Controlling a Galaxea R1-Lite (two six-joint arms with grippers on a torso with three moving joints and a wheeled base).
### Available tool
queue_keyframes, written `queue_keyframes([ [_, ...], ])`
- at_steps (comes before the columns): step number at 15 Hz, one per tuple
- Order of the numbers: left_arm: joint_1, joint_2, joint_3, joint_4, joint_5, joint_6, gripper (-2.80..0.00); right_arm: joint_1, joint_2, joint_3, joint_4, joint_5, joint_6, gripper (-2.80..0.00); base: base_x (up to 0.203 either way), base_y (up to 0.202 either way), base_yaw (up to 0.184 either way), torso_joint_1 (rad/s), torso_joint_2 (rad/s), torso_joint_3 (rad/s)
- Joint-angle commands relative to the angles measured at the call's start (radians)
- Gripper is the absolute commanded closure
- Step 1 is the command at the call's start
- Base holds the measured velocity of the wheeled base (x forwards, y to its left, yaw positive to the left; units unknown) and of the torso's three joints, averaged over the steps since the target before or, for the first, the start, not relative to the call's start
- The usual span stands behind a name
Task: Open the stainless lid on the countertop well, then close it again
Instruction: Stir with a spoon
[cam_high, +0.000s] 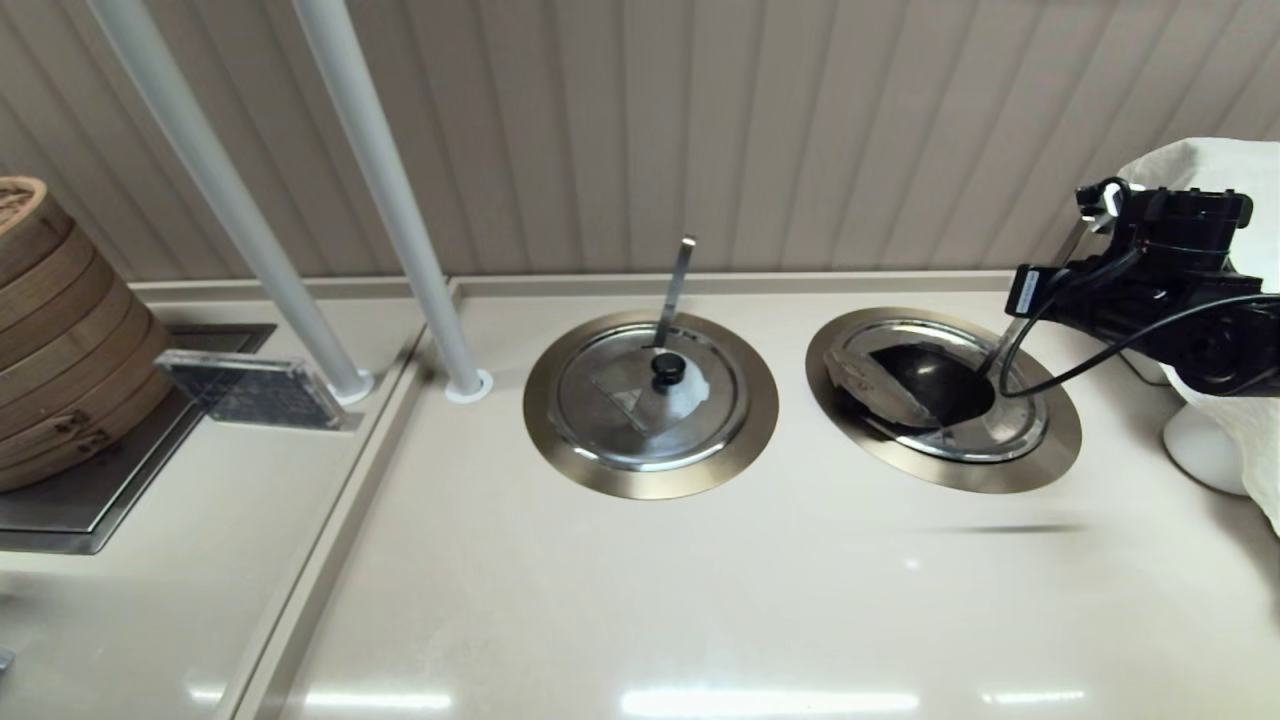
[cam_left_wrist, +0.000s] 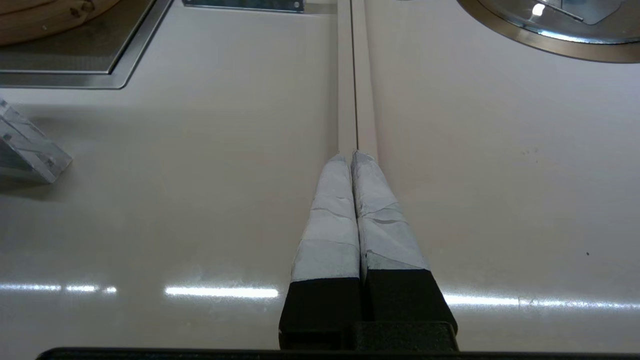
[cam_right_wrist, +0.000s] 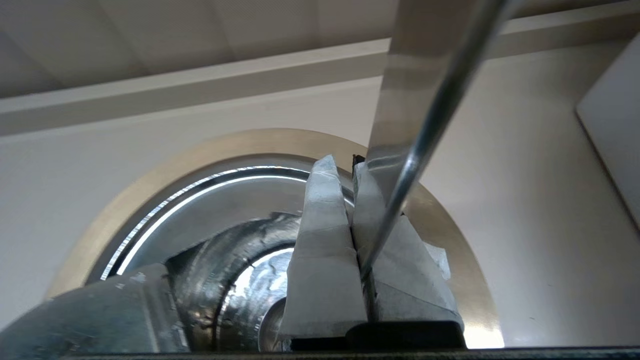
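The countertop well's bronze-steel ring (cam_high: 945, 477) lies right of centre in the head view. The stainless lid (cam_high: 985, 440) sits inside it, showing a grey wedge and a dark patch in the middle where I cannot make out the knob. The flat utensil handle (cam_high: 1008, 337) slants up from the lid's right edge to my right arm (cam_high: 1160, 270). In the right wrist view my right gripper (cam_right_wrist: 342, 162) hangs over the ring (cam_right_wrist: 150, 175) and lid (cam_right_wrist: 225, 210), shut on the handle (cam_right_wrist: 415, 75). My left gripper (cam_left_wrist: 350, 154) is shut on nothing, parked low over the counter seam.
The twin lid (cam_high: 600, 400) with a black knob and near-upright handle fills the well to the left. Two white poles (cam_high: 400, 200) rise to the left of it. Bamboo steamers (cam_high: 60, 340) and a clear sign holder (cam_high: 250, 390) stand far left. A white covered object (cam_high: 1240, 400) stands at the right edge.
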Motion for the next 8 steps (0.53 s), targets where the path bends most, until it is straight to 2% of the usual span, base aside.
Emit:
queue_keyframes([
  [1, 0.001, 0.0, 0.0, 0.0, 0.001, 0.0, 0.0, 0.034, 0.008, 0.007, -0.036, -0.008, 0.017, 0.0, 0.0, 0.0, 0.0, 0.0, 0.0, 0.0],
  [5, 0.001, 0.0, 0.0, 0.0, 0.001, 0.0, 0.0, 0.069, -0.041, 0.063, -0.075, -0.024, 0.024, 0.0, 0.0, 0.0, 0.0, 0.0, 0.0, 0.0],
  [8, 0.001, 0.0, 0.0, 0.0, 0.001, 0.0, 0.0, 0.054, -0.094, 0.108, -0.074, 0.036, 0.005, 0.0, 0.0, 0.0, 0.0, 0.0, 0.0, 0.0],
])
